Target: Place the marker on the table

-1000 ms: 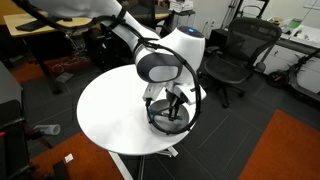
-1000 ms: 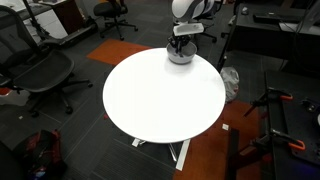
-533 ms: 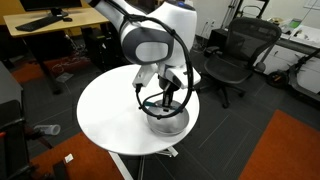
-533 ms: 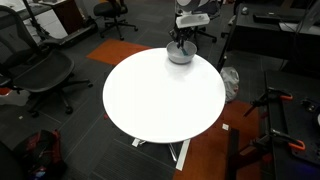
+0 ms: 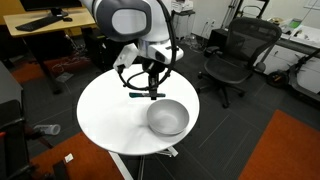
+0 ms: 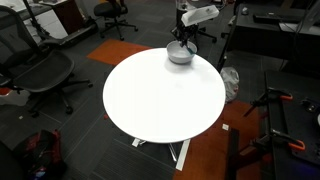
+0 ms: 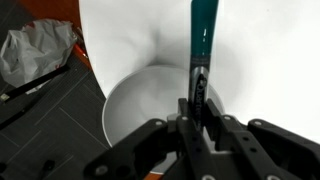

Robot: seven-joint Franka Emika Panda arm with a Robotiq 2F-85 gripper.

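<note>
My gripper (image 7: 198,112) is shut on the marker (image 7: 203,40), a slim dark teal stick that juts out past the fingertips. In an exterior view the gripper (image 5: 147,88) hangs above the round white table (image 5: 105,115) with the marker (image 5: 140,93) held level, up and to the left of the silver-grey bowl (image 5: 167,117). In the wrist view the bowl (image 7: 150,100) lies below the jaws. In an exterior view the gripper (image 6: 183,38) is above the bowl (image 6: 180,55) at the table's (image 6: 160,100) far edge; the marker is small but can be seen there.
Black office chairs (image 5: 240,50) (image 6: 40,65) stand around the table. A wooden desk (image 5: 45,25) is behind it. A crumpled plastic bag (image 7: 35,50) lies on the dark floor by the table edge. Orange carpet (image 5: 285,150) covers part of the floor.
The gripper has lifted out of the bowl with the marker in it and moved up and away from the bowl over the table.
</note>
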